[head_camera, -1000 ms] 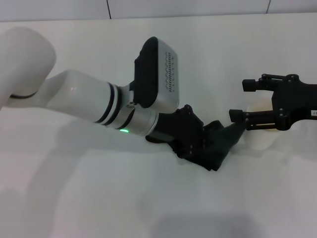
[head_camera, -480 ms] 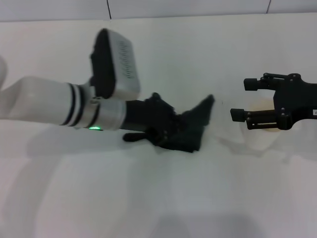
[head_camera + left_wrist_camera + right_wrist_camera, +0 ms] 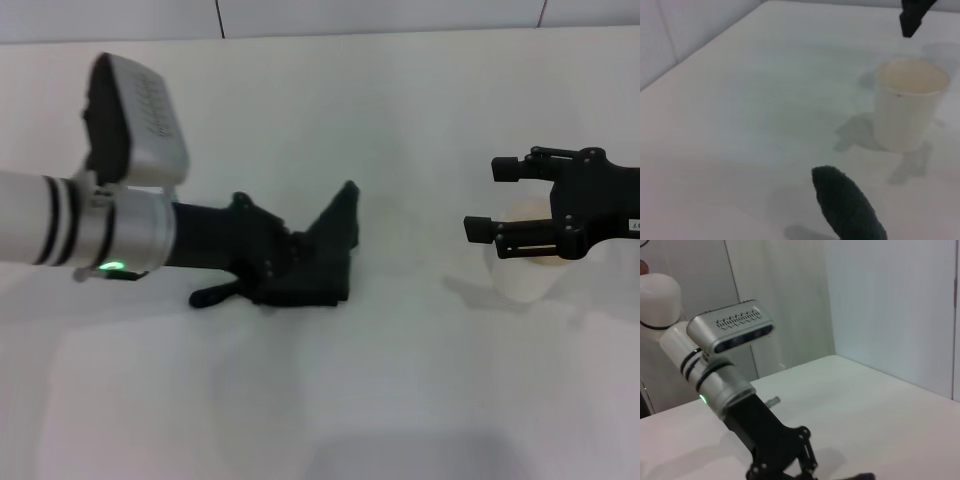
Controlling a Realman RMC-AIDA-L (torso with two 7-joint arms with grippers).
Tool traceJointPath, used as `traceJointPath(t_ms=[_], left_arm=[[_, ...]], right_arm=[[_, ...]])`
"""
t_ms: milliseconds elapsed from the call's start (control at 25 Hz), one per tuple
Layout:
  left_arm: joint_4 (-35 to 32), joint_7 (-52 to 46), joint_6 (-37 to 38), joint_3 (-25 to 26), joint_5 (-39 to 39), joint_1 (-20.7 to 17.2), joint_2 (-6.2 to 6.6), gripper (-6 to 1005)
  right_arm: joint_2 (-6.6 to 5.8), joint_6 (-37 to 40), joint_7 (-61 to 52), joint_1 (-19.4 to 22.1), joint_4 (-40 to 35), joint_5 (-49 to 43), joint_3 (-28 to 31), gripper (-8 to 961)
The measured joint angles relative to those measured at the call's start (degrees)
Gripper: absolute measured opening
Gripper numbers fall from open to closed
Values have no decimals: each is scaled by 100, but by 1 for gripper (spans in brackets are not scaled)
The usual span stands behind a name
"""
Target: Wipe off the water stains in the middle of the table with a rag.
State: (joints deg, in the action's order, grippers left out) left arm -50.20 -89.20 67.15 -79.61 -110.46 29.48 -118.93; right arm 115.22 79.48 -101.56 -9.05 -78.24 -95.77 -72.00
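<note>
Wiping looks nearly done: no stain shows on the wide white desk (image 3: 400, 130). Left tool (image 3: 290, 275) clamps the soft dark cloth rag (image 3: 325, 255), bunched up mid-desk. Right tool (image 3: 480, 200), spread wide, hovers above a white paper cup (image 3: 910, 110).

The rag (image 3: 318, 262) is a dark, crumpled cloth lying on the white table (image 3: 330, 400), a little left of the centre of the head view. One pointed corner stands up toward the upper right.

Left end effector (image 3: 262, 272) low, arm reaching rightward; right end effector (image 3: 480, 200) raised, fingers parted
</note>
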Motion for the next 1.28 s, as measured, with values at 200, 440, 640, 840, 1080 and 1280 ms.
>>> traceJointPath(t_ms=[200, 440, 640, 840, 1080, 1280], left_arm=[[-370, -518, 419, 384, -400, -200, 1, 97], [-562, -943, 556, 572, -569, -325, -4, 152], [-732, -1104, 632, 596, -735, -402, -8, 391], [-1135, -1105, 1052, 726, -777, -517, 4, 590], [-1867, -1018, 1956, 1324, -734, -728, 1, 857], [-2083, -970, 2817, 1994, -699, -695, 28, 884]], right_arm=[[0, -5, -2, -7, 10, 5, 0, 859], [0, -22, 2, -35, 53, 7, 2, 860], [0, -29, 12, -61, 90, 7, 2, 860], [0, -59, 0, -62, 91, 7, 2, 859], [0, -68, -5, -57, 90, 7, 15, 859], [0, -68, -19, -59, 90, -1, 44, 859]])
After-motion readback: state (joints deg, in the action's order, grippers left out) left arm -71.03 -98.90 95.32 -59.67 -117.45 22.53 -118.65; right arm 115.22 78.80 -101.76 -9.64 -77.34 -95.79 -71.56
